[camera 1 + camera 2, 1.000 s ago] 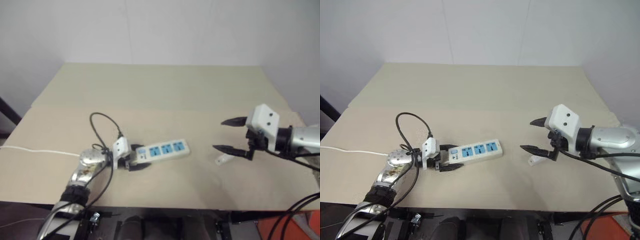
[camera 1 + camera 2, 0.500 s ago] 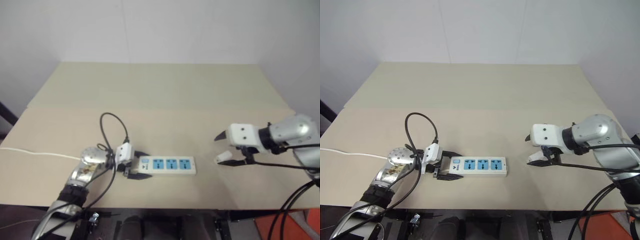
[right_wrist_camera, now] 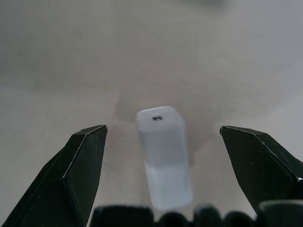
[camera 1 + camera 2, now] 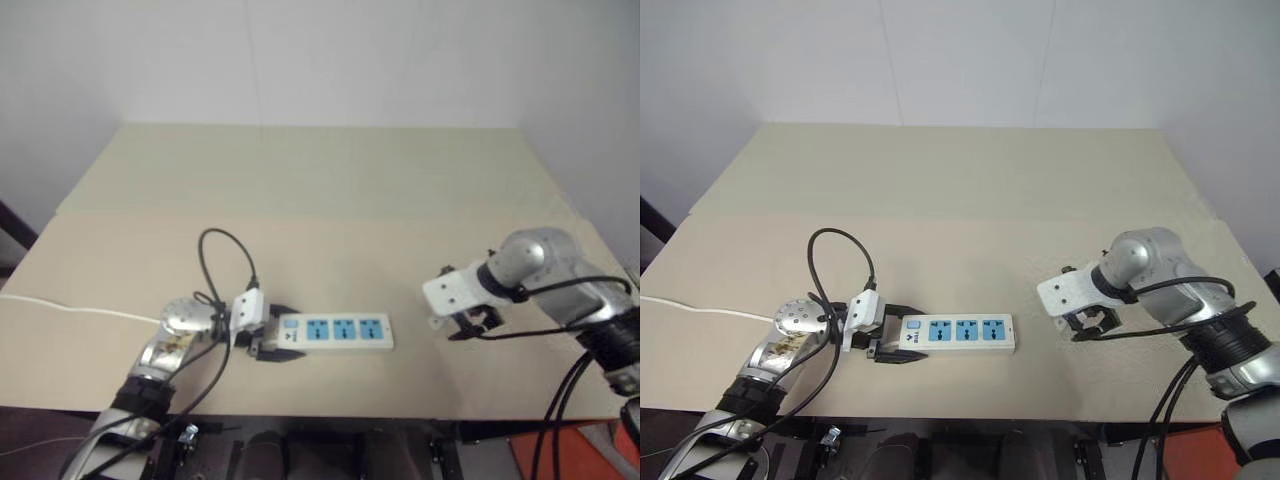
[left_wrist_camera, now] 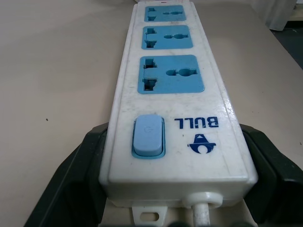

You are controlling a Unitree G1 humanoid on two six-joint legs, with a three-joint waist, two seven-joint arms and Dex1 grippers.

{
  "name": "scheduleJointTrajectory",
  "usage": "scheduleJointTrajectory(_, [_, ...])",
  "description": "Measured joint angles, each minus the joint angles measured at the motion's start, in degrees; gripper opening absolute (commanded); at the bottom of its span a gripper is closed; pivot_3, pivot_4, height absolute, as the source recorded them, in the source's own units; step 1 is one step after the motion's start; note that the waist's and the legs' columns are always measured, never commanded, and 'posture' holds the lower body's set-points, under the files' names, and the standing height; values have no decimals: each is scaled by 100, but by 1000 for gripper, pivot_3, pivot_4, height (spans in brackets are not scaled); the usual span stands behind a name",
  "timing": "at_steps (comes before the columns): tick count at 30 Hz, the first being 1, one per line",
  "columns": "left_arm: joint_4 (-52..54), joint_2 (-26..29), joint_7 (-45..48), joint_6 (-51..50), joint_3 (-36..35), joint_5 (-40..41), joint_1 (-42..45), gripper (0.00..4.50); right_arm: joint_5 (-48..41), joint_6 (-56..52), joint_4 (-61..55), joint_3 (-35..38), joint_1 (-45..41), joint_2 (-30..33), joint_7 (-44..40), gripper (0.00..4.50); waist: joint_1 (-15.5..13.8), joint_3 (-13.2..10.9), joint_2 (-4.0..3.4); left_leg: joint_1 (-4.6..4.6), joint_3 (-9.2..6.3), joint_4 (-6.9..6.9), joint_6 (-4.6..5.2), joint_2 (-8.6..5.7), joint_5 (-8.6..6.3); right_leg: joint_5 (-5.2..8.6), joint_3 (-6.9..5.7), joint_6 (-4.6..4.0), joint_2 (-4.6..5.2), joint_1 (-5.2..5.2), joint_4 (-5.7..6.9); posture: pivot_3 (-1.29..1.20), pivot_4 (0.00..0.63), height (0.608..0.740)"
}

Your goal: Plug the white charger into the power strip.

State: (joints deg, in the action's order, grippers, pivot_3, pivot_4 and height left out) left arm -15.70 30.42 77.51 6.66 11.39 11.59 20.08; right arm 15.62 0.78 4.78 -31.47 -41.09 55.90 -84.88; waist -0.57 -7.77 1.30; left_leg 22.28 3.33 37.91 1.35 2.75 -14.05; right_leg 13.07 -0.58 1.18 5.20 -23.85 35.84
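Observation:
The power strip (image 4: 958, 333) lies flat near the table's front edge, its three blue sockets facing up. My left gripper (image 4: 900, 335) is shut on its switch end, one black finger (image 5: 78, 177) against each long side. The white charger (image 3: 165, 156) lies on the table to the right, well apart from the strip. My right gripper (image 3: 162, 128) points down over it and is open, with one finger on each side and a gap between each finger and the charger. From the head views its white housing (image 4: 1065, 291) covers the charger.
The beige table (image 4: 960, 190) has wide bare room behind both grippers. The strip's thin white cord (image 4: 700, 308) runs off to the left edge. A black cable (image 4: 840, 255) loops above my left wrist. The front edge is close to both grippers.
My right gripper has come down and turned from level to pointing down over the charger. The left gripper swung the strip from slanted to parallel with the front edge, then held still.

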Motion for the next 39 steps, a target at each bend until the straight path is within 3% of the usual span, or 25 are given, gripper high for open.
scheduleJointTrajectory(8, [137, 55, -60, -54, 7, -2, -73, 3312, 503, 782, 636, -171, -396, -370, -60, 4500, 7, 0, 0, -1, 4, 0, -1, 0, 1, -1, 4, -1, -1, -4, 4, 0, 150, 740])
scheduleJointTrajectory(19, [389, 193, -241, -175, -22, 14, -286, 3312, 662, 1386, 890, -196, -456, -487, -305, 1145, 77, 1, 1, -34, 4, 0, -1, 5, 0, -1, 4, -3, -2, 30, 4, 0, 150, 740])
scheduleJointTrajectory(28, [397, 219, -263, -181, -20, 15, -299, 3312, 383, 841, 262, 131, -44, -608, -322, 1136, 96, 2, 4, -51, 0, -1, -1, 7, 0, 1, -1, -5, -3, 50, 2, 0, 150, 740])
scheduleJointTrajectory(35, [398, 226, -269, -178, -1, 18, -273, 3312, -2324, -1868, -306, 1840, -341, -1665, -174, 1136, 90, -2, 2, -41, -10, -1, -1, 9, 0, -2, -12, -8, 0, 48, 1, 0, 150, 740])
scheduleJointTrajectory(39, [371, 222, -261, -172, 15, 15, -245, 3312, -3506, -2756, -866, 2760, 229, -2300, 562, 1136, 55, 0, 4, -41, -15, -6, 0, 10, -1, -1, -17, -9, -2, 49, 2, 0, 150, 740])
